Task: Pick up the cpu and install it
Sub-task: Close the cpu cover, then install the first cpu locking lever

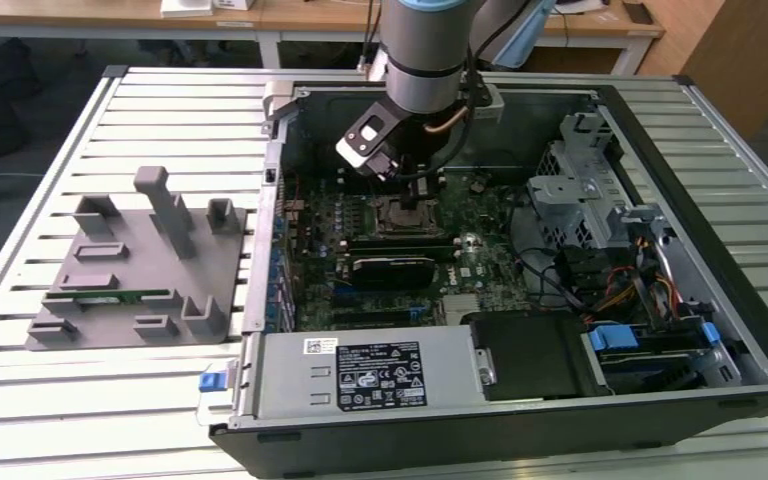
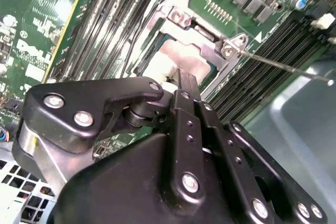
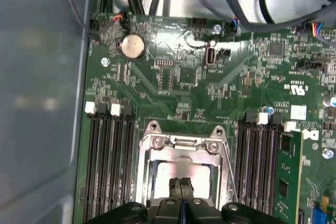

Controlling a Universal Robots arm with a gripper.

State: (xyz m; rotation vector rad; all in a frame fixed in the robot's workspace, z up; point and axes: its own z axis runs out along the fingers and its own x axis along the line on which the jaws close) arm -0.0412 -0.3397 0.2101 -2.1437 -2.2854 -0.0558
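Note:
The cpu [image 3: 169, 173] lies flat inside the open socket frame [image 3: 184, 143] on the green motherboard, its silvery top catching light. My gripper [image 3: 181, 184] hangs straight over it, the two black fingers pressed together with no gap, their tips at or just above the chip's top. In the second wrist view the fingertips [image 2: 185, 81] meet over the same cpu [image 2: 181, 56]. In the exterior view the gripper [image 1: 418, 203] reaches down into the open computer case over the socket [image 1: 404, 216]; the chip is hidden there by the tool.
The socket's thin lever [image 2: 283, 65] sticks out to one side. Memory slots [image 3: 107, 150] flank the socket. A black block [image 1: 384, 270] sits nearer the camera than the socket. At the exterior view's left a grey fixture plate [image 1: 77, 320] holds a green memory stick [image 1: 111, 296].

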